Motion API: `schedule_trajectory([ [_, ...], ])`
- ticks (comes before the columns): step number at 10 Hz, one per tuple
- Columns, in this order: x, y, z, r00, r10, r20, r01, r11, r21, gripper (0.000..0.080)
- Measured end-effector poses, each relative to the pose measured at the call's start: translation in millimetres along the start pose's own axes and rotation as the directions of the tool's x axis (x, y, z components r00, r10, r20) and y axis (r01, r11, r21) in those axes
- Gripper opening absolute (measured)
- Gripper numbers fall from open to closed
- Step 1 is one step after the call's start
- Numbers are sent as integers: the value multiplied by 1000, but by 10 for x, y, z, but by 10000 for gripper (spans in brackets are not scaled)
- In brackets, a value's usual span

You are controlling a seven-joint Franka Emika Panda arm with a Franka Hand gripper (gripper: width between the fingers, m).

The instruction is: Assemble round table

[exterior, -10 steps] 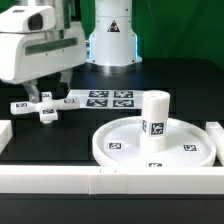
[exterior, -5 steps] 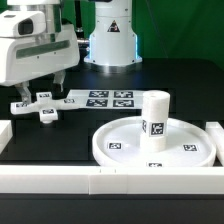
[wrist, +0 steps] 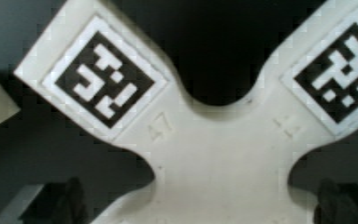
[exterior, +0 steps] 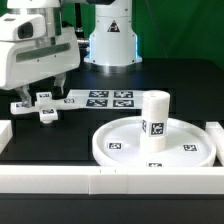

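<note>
My tool (exterior: 45,92) has dropped lower, toward the exterior view's left, above the white cross-shaped piece (exterior: 42,107), which lies flat with its tags up on the bench (exterior: 60,138). My fingers point down, spread wide, gripping nothing.

Black table (exterior: 60,140): disc (exterior: 118,136), cross piece (exterior: 46,109), marker board (exterior: 106,98), border bars (exterior: 50,181).

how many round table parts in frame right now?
3. The large disc lies at the exterior view's right, the post stands upright on it, and the cross-shaped piece lies at the left, beneath the gripper. No others seen.
</note>
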State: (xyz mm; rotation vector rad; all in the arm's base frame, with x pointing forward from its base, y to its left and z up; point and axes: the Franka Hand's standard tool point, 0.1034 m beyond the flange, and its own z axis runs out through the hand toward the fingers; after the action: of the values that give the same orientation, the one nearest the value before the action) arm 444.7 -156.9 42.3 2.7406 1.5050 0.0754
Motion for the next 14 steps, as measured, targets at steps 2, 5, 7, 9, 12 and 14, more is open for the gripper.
schedule_trajectory([
  [2,-7,-21,23,1000,0,1,0,1000,5,649],
  [5,-36,-78,91,1000,3,6,-3,1000,21,649],
  [7,-46,-94,116,1000,4,7,-4,1000,26,649],
  [9,-52,-112,147,1000,5,9,-5,999,32,649],
  [12,-62,-136,183,1000,5,11,-5,999,40,649],
  [14,-69,-140,190,1000,6,12,-6,999,41,516],
])
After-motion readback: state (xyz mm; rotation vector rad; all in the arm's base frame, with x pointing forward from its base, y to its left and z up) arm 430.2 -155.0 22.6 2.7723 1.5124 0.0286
